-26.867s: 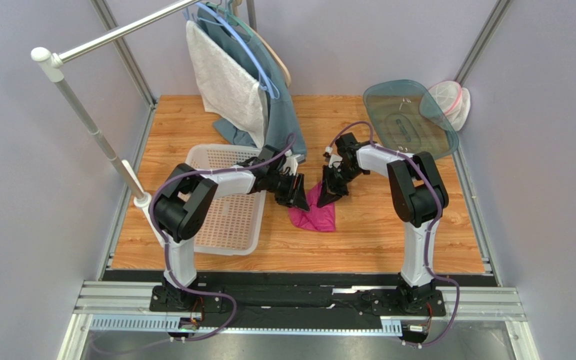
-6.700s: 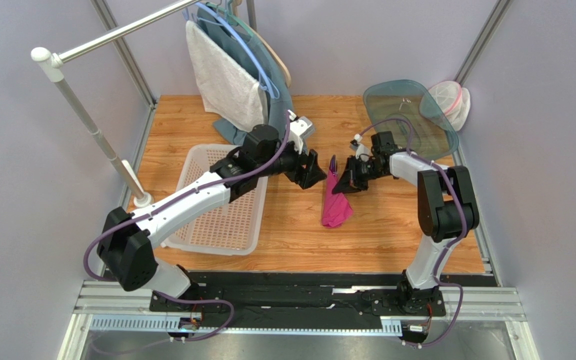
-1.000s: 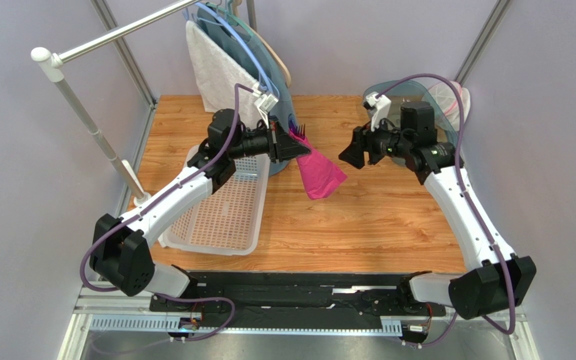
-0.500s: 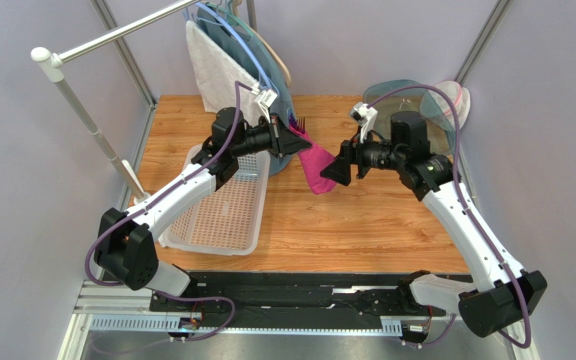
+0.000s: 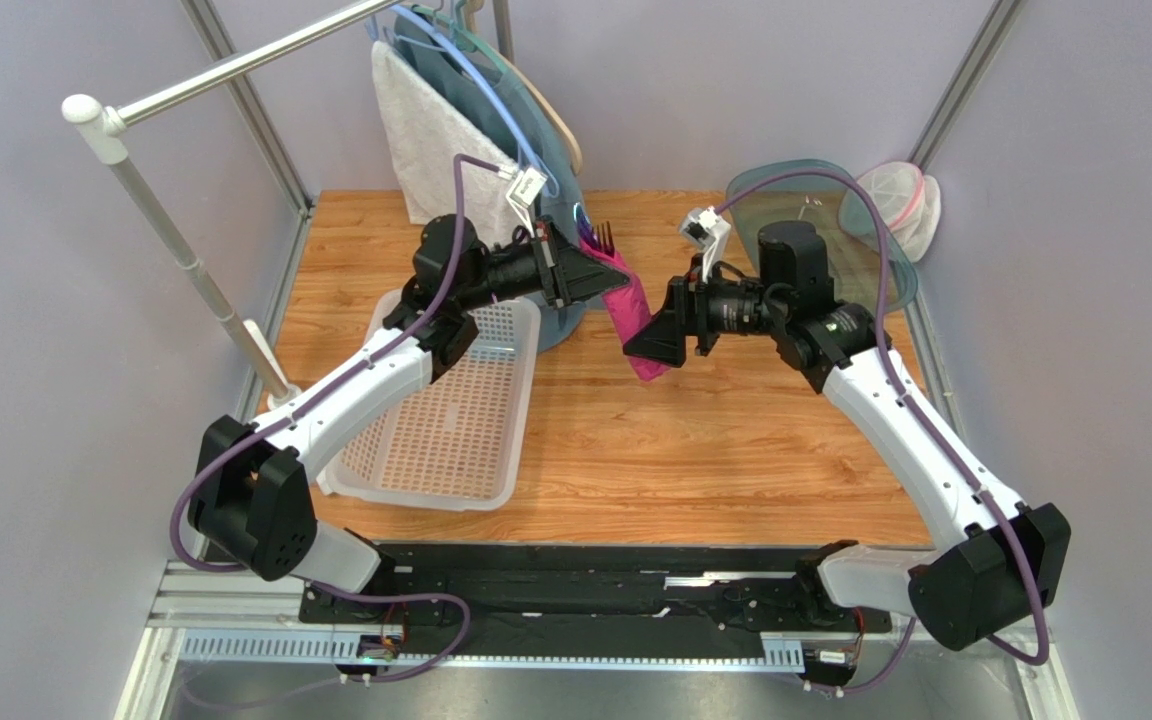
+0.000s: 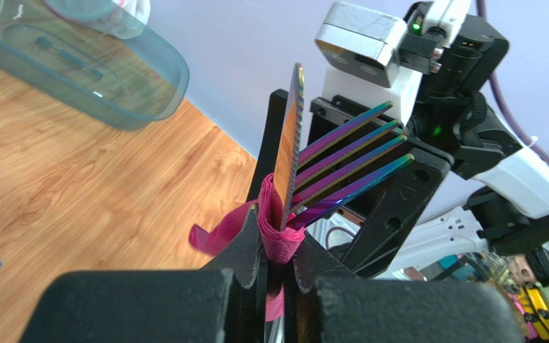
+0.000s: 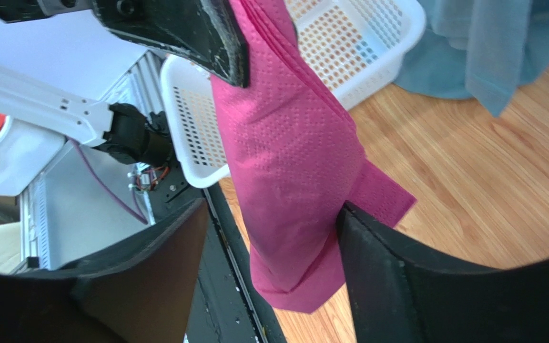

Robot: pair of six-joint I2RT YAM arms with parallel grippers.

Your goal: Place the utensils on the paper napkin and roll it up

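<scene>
The left gripper (image 5: 602, 278) is clamped tight on the top of the rolled paper napkin (image 5: 636, 318), holding it up off the wooden table (image 5: 717, 465). The utensils (image 6: 342, 168) poke out of the roll just past its fingertips: 4 purple fork tines fanned out, with a flat blade edge-on beside them. From the pinch, the napkin hangs down and toward the right arm, with 1 loose flap sticking out near its lower end. The right gripper (image 7: 271, 207) is spread wide, 1 finger on each side of the hanging roll. I cannot tell whether either pad touches the paper. There is bare wood below and in front of the bundle. The white basket (image 5: 432, 503) sits close on the left, the teal cloth (image 5: 564, 203) hangs right behind the left gripper, and a clear teal lid (image 5: 823, 203) lies behind the right wrist.
</scene>
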